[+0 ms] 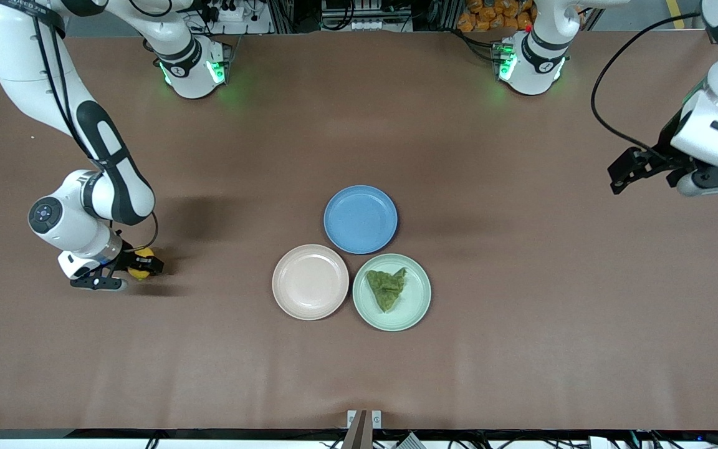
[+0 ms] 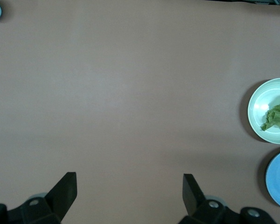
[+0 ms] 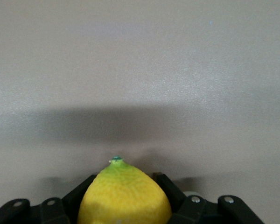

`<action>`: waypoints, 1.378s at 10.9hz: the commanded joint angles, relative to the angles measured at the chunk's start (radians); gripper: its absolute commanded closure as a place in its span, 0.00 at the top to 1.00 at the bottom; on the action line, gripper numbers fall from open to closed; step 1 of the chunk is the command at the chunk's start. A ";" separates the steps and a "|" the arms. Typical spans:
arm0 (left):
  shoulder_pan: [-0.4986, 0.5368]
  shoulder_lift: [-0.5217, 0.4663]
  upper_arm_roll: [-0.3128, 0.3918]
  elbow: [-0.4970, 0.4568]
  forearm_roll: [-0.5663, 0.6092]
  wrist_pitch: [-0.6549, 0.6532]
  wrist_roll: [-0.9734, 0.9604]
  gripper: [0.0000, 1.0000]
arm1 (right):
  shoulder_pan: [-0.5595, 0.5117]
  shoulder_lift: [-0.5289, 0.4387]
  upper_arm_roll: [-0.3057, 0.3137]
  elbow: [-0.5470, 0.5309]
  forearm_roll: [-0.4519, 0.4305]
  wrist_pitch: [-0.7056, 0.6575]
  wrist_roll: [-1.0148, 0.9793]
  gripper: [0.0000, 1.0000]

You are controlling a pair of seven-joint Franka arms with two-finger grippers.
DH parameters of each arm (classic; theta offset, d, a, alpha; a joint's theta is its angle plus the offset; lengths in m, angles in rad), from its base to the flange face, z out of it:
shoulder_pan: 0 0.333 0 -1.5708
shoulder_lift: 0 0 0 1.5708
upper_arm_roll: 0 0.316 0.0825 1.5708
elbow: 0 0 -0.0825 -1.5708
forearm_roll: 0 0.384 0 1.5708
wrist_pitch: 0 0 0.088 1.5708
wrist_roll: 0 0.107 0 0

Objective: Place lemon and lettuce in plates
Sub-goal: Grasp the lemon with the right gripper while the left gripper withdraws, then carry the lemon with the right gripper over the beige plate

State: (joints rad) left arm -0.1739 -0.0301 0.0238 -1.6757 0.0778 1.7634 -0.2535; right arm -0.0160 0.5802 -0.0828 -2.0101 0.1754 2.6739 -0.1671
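The counter (image 1: 359,374) wears a matt brown covering, faintly creased, like cloth or paper. The mint green plate (image 1: 418,305), the beige-pink plate (image 1: 290,284) and the blue plate (image 1: 360,219) look like smooth plastic with a soft sheen. The lettuce (image 1: 386,288) is dull, wrinkled and leafy. The lemon (image 3: 123,196) has a finely pitted, slightly glossy rind. The right pincer (image 3: 123,205) and the left pincer (image 2: 129,191) are matt black plastic with small metal screws; the arm shells are glossy white.
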 commanded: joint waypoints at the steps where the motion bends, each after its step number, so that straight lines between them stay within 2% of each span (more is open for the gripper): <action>1: 0.024 -0.060 -0.007 -0.025 -0.053 -0.025 0.069 1.00 | -0.012 -0.022 0.009 0.045 0.027 -0.104 -0.025 0.32; 4: 0.025 -0.038 -0.002 0.029 -0.056 -0.027 0.085 1.00 | -0.013 -0.025 0.008 0.106 0.032 -0.198 -0.017 0.30; 7: 0.024 -0.014 -0.002 0.065 -0.058 -0.038 0.088 1.00 | 0.005 -0.026 0.009 0.172 0.032 -0.301 0.085 0.30; 15: 0.025 -0.018 -0.001 0.071 -0.056 -0.073 0.088 1.00 | 0.240 -0.008 0.012 0.257 0.029 -0.313 0.587 0.30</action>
State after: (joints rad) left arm -0.1585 -0.0552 0.0207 -1.6287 0.0436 1.7270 -0.1959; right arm 0.1680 0.5702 -0.0675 -1.7883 0.1908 2.3765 0.2888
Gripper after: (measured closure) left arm 0.000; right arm 0.414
